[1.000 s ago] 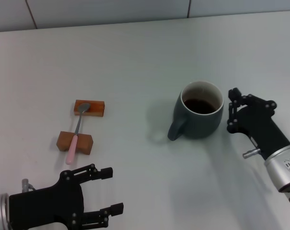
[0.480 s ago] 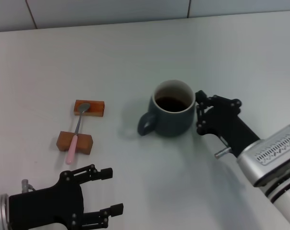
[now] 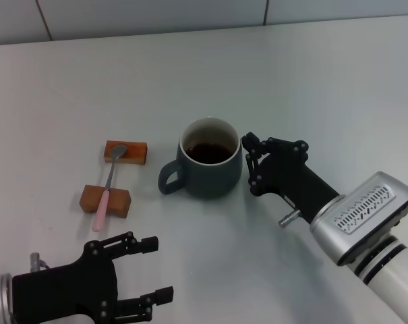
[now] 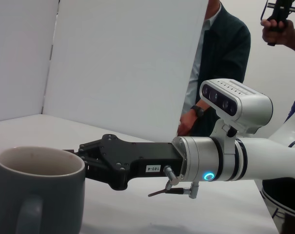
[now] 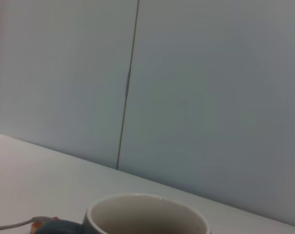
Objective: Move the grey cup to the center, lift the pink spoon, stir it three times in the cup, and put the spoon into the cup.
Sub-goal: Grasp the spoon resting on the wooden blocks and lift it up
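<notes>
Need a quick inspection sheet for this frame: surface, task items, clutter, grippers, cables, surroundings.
Surface: white table, no spills seen.
Grey cup: upright near the middle, dark liquid inside, handle toward the robot's left.
Pink spoon: lying across two orange-brown blocks, bowl on the far block, handle over the near one.
Clutter: nothing seen beyond the blocks.
Right gripper: pressed against the cup's right side, not around it.
Left gripper: open, at the near left edge, holding nothing.
Cables: nothing seen.
Surroundings: pale panel wall behind; left wrist view shows a person standing behind the right arm.
</notes>
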You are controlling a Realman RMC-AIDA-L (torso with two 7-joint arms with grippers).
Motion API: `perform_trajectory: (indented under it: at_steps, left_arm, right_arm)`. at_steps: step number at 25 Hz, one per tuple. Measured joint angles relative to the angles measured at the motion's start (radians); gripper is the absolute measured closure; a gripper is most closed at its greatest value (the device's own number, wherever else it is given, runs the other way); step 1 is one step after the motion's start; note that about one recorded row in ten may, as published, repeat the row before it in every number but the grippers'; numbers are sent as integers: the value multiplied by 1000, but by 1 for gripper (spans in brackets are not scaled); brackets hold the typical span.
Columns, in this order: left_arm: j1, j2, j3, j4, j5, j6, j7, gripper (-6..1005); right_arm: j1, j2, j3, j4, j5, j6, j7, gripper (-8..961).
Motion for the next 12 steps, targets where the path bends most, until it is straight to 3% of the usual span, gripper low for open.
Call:
perform_trajectory:
  at_steps: [3,7,9,10,12]
  left_arm:
    - [0,0,0,0,0,0,0,219]
    - [0,0,0,0,0,-1,1,220]
    - [0,0,0,0,0,-2,3,220]
    - [0,0,-1,0,0,-2,4,221]
    - [2,0,-3,0,-1,-2,12,221]
  right_arm:
    - [-24,1,21,-2,0,-31,0,918]
    - [-102,-3,59,-39,-13,-182,51,902]
    - [-124,-7,33,-109,-89,-288,152,891]
    - [-131,-11,-17,-220,-226,-401,294,886]
    - [-132,-11,-39,-279,-285,-445,364,875]
